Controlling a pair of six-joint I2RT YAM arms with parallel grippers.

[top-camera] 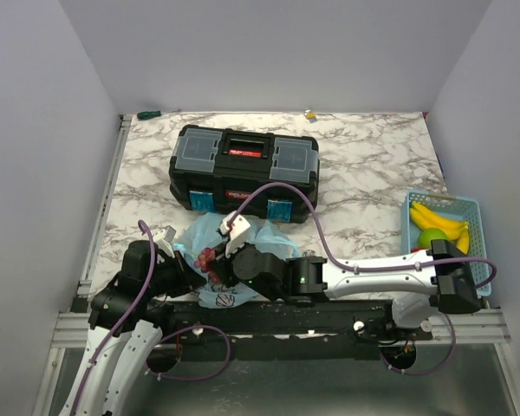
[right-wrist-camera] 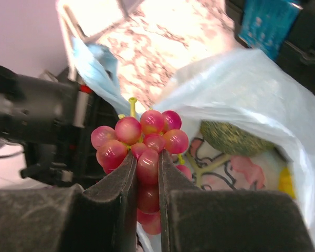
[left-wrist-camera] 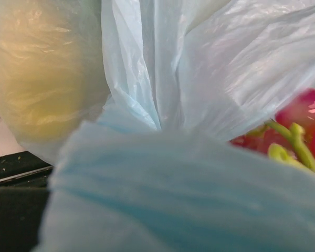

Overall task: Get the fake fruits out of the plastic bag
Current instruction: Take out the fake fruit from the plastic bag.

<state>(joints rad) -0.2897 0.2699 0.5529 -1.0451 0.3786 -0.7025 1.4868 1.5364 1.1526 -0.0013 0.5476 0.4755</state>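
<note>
Grapes (right-wrist-camera: pixel 147 128) (a red bunch) sit clamped in the right gripper (right-wrist-camera: pixel 147 157) above the plastic bag (right-wrist-camera: pixel 241 89) on the surface (top-camera: pixel 364 173); the left gripper (top-camera: pixel 175 245), closed, seemingly pinches its edge to steady it.

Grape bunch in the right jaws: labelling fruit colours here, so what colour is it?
Pinkish-red grape bunch with yellow blush, yellow-green stem; best in right wrist view.

Marble-look table (top-camera: pixel 364 173): toolbox (top-camera: pixel 245 169), plastic bag (top-camera: pixel 199 234), basket (top-camera: pixel 443 198)
</note>
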